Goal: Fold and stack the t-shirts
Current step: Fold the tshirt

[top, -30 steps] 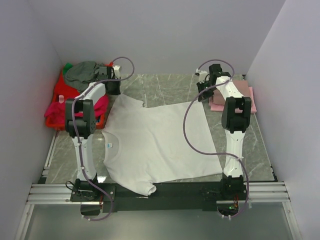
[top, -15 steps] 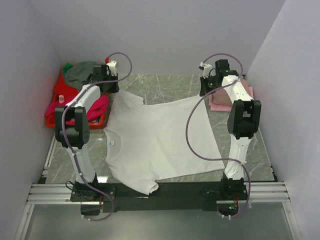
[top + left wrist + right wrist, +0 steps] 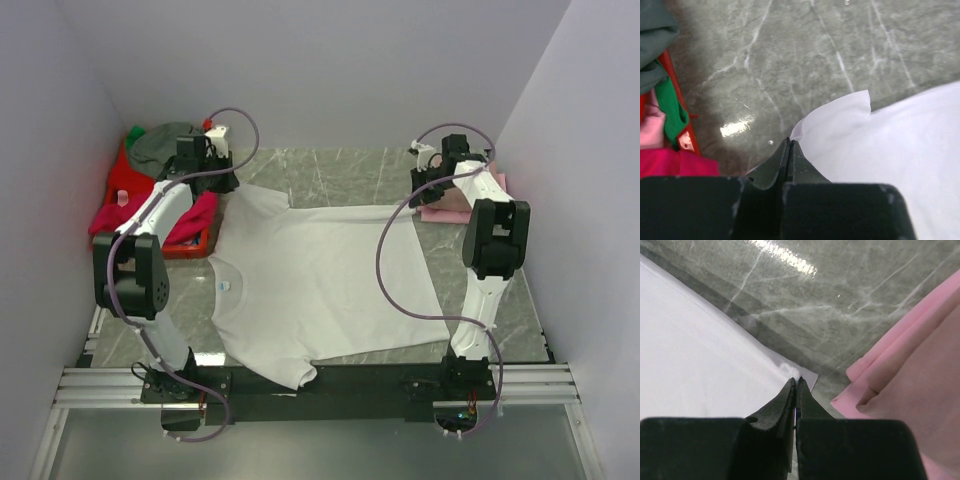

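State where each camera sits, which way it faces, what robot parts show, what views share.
Top external: above and behind the bases, facing down on the white t-shirt; both arms show.
Left wrist: on the left arm, facing down past the left end effector, shut on the shirt's edge; red basket beside.
Right wrist: on the right arm, facing down past the right end effector, shut on the shirt's edge; pink t-shirt beside.
Shared: the white t-shirt, in all three.

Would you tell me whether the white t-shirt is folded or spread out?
Spread out: the white t-shirt is held up at its far edge by both grippers, collar, both sleeves and hem all showing.
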Robot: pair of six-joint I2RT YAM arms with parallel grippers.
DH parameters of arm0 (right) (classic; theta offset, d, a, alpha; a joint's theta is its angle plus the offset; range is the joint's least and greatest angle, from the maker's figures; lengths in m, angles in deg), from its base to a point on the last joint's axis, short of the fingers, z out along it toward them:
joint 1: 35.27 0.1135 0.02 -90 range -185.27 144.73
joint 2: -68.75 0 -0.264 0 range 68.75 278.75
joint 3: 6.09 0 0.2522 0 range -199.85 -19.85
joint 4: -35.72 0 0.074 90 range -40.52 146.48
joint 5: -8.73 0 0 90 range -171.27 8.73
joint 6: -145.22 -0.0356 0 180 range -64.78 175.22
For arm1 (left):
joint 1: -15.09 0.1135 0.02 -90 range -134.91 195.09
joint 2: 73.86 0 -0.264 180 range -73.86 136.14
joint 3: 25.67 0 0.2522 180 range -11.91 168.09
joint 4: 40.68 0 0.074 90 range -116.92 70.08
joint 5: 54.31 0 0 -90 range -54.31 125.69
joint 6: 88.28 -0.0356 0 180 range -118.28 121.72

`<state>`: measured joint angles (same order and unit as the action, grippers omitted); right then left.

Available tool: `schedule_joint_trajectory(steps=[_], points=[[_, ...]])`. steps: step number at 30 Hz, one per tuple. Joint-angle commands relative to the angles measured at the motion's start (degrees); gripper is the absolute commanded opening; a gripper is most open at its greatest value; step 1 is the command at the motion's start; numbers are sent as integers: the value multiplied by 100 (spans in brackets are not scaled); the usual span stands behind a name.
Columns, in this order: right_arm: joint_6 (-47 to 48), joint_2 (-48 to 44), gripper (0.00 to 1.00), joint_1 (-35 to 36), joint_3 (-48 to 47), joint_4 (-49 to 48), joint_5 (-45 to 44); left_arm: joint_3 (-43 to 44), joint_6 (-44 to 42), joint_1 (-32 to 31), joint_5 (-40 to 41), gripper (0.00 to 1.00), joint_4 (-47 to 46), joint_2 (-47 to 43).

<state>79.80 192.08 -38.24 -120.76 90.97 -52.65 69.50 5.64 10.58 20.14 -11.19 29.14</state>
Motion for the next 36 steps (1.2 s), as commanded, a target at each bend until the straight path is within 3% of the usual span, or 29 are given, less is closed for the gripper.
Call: schedule_joint_trajectory(steps=[1,16,36], points=[[161,-362,0,-38,-61,-265,117,-238,196,-6,-422,0,-149,-526],[539,394,0,120,-1001,-98,-32,-986,460,-14,-765,0,-272,-1265],[706,-28,0,120,-255,-502,-85,-1996,583,-14,-967,0,-79,-2556]])
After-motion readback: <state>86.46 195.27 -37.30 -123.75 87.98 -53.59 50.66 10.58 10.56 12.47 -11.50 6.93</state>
